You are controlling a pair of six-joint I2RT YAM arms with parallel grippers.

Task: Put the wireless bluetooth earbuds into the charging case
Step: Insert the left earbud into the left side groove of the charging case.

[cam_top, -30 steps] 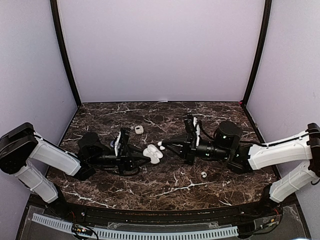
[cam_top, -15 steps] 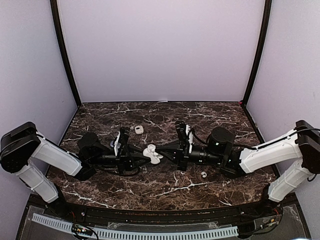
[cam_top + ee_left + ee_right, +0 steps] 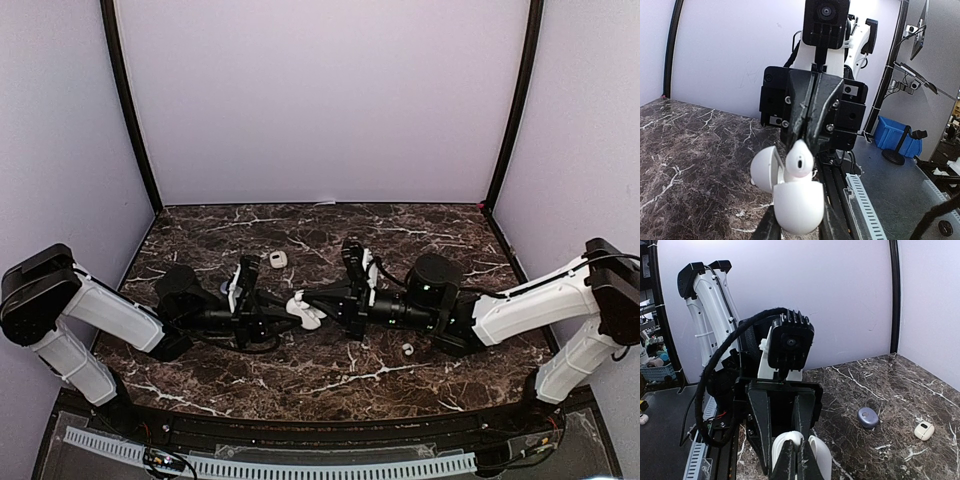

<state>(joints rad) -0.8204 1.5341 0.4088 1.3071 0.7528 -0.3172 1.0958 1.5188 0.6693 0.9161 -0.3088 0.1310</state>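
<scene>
Top view: my left tool (image 3: 287,313) is part-closed around the open white pebble-shaped charging case (image 3: 303,311), holding it above the dark marble surface (image 3: 330,378). My right tool (image 3: 320,303) meets the case from the right. A loose white earbud (image 3: 407,349) lies well right of the case.

Left wrist: the right tool's black fingers (image 3: 810,120) are clamped shut on a small white plastic earbud (image 3: 799,161), stem-down, partly inside the case.

Right wrist: shut fingertips, with the case just beyond them.

I judge insertion is under way. Next I'd press gently to seat the bud, then release.
</scene>
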